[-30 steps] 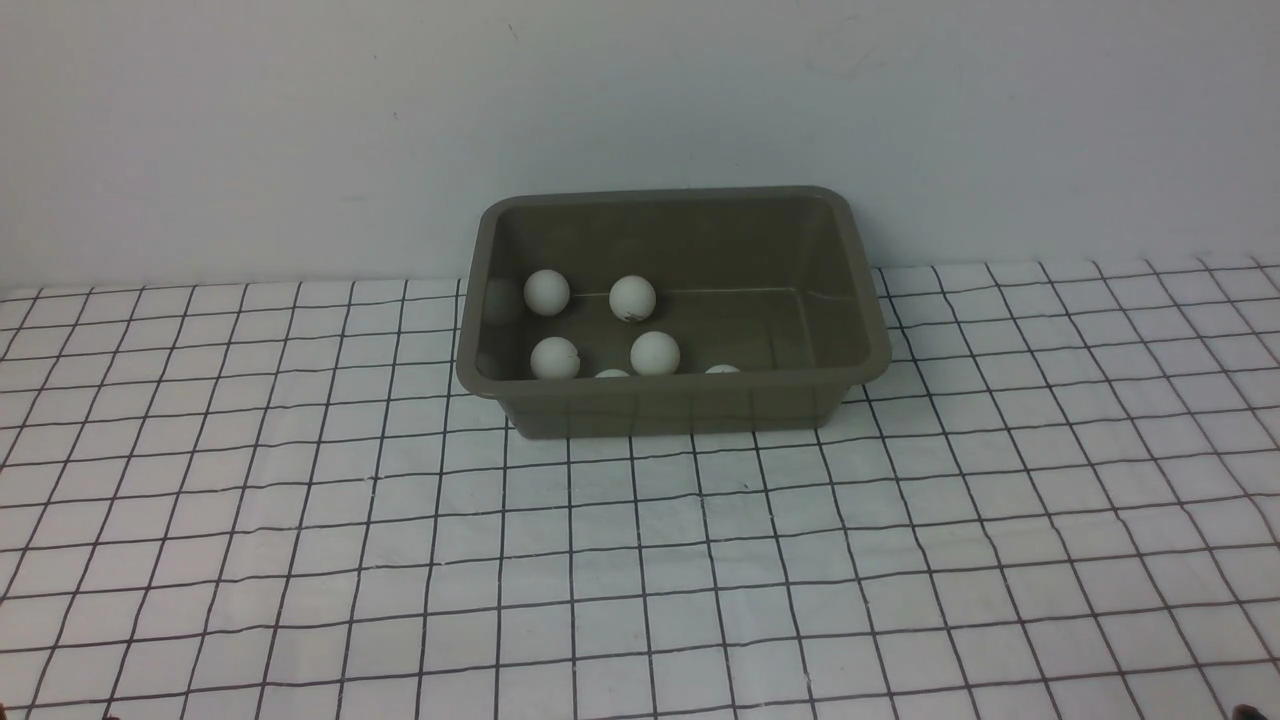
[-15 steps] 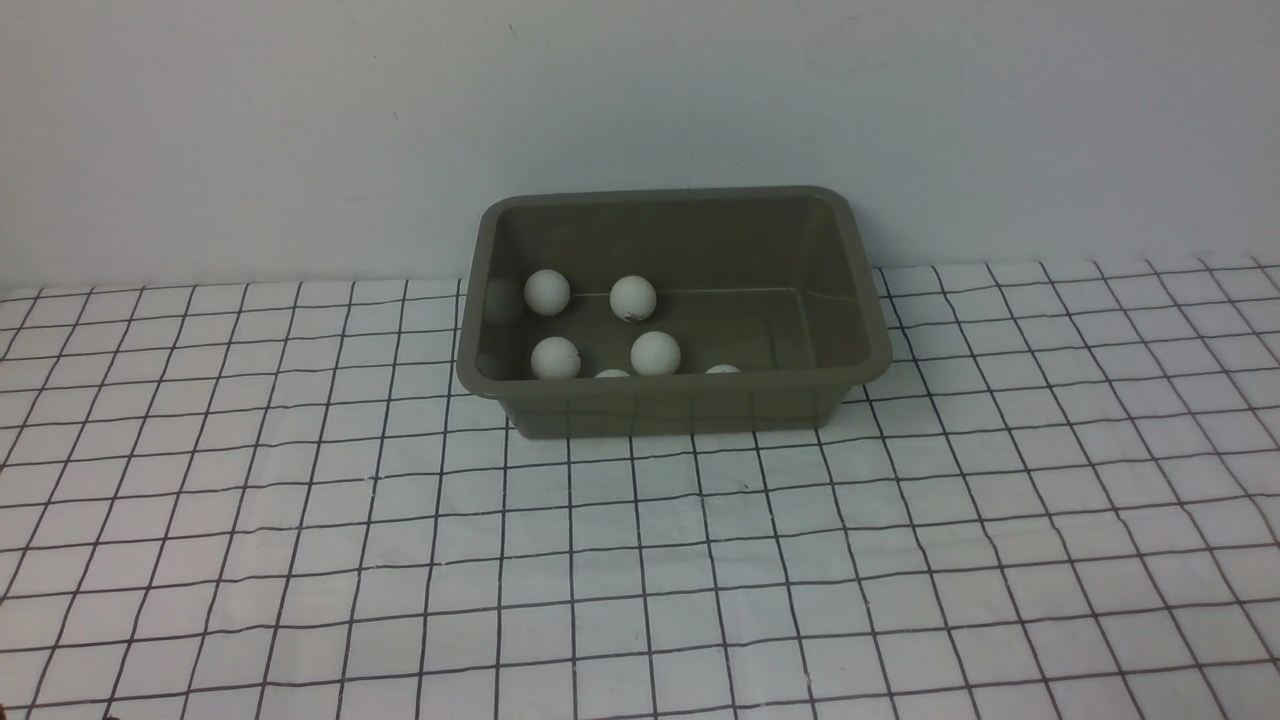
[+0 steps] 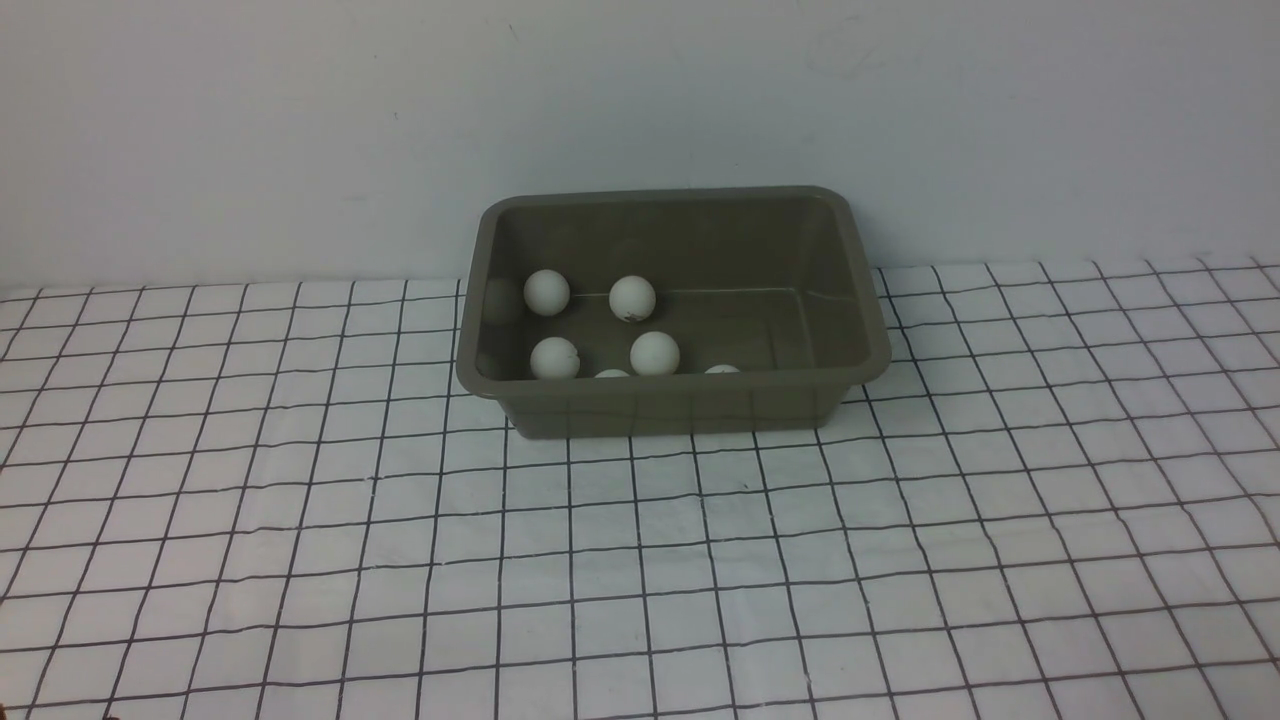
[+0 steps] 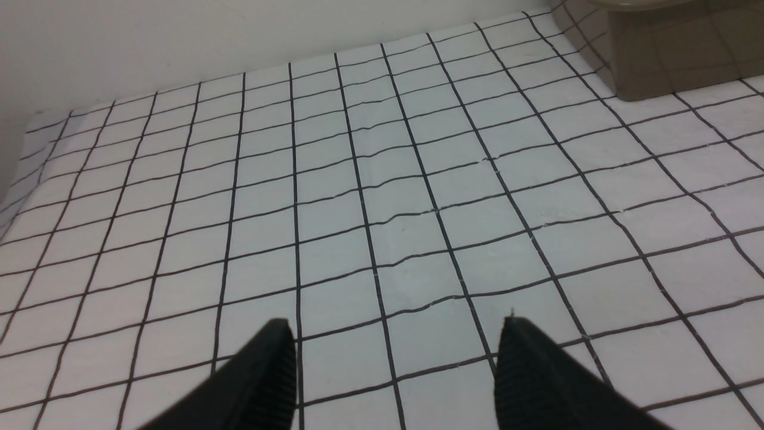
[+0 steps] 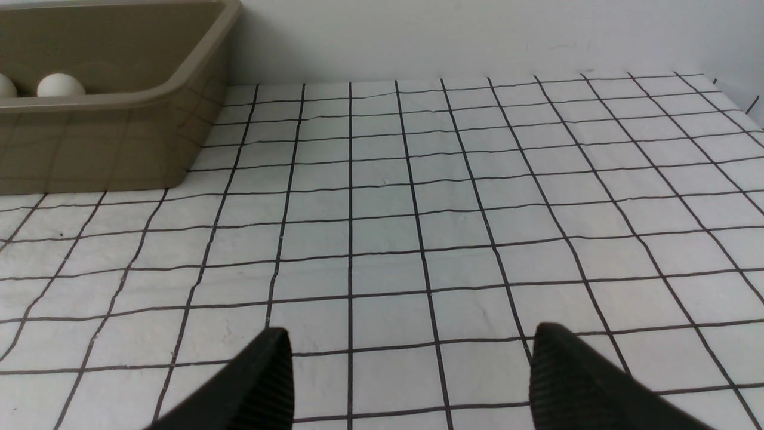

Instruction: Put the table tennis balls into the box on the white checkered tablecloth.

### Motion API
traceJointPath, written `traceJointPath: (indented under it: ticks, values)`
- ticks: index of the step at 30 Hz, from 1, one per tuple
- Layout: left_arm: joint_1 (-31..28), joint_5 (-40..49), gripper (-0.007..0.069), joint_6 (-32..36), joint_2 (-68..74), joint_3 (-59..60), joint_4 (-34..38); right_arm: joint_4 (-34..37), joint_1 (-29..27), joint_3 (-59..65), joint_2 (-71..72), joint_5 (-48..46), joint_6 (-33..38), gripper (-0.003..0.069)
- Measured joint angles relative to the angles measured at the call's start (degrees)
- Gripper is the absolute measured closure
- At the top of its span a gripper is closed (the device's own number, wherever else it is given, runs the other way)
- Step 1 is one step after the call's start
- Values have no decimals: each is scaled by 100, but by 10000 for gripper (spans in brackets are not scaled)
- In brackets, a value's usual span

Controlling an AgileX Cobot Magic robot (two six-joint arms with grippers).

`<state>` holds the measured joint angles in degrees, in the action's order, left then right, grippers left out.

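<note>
The olive-grey box [image 3: 680, 404] stands at the back middle of the white checkered tablecloth [image 3: 640, 560]. Several white table tennis balls [image 3: 655, 353] lie inside it, mostly toward its left half; two of them peek just over the near wall. In the right wrist view the box [image 5: 107, 143] shows with two balls [image 5: 61, 85] inside. A corner of the box [image 4: 662, 65] also appears in the left wrist view. My left gripper [image 4: 394, 328] hangs open over bare cloth, nothing between its black fingers. My right gripper [image 5: 409, 337] is open too, with only cloth under it. Neither gripper appears in the front view.
A plain pale wall [image 3: 640, 100] rises right behind the box. The cloth's left edge [image 4: 24, 155] drops off near the wall in the left wrist view, and its far right corner [image 5: 734, 95] shows in the right wrist view.
</note>
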<state>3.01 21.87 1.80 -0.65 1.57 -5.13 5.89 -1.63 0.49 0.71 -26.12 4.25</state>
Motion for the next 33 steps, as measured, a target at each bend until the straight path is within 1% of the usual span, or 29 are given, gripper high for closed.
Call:
traceJointPath:
  ticks: [11, 26, 30, 31, 33]
  values:
    - [0, 0, 219, 0, 0, 0, 0, -80, 0, 49, 0, 234, 0, 177]
    - [0, 6, 219, 0, 0, 0, 0, -97, -4, 49, 0, 241, 0, 177]
    - [0, 6, 219, 0, 0, 0, 0, -97, 92, 49, 0, 245, 0, 177]
    - [0, 6, 219, 0, 0, 0, 0, -97, 242, 49, 0, 245, 0, 177]
    - [0, 6, 219, 0, 0, 0, 0, -97, 364, 49, 0, 245, 0, 177]
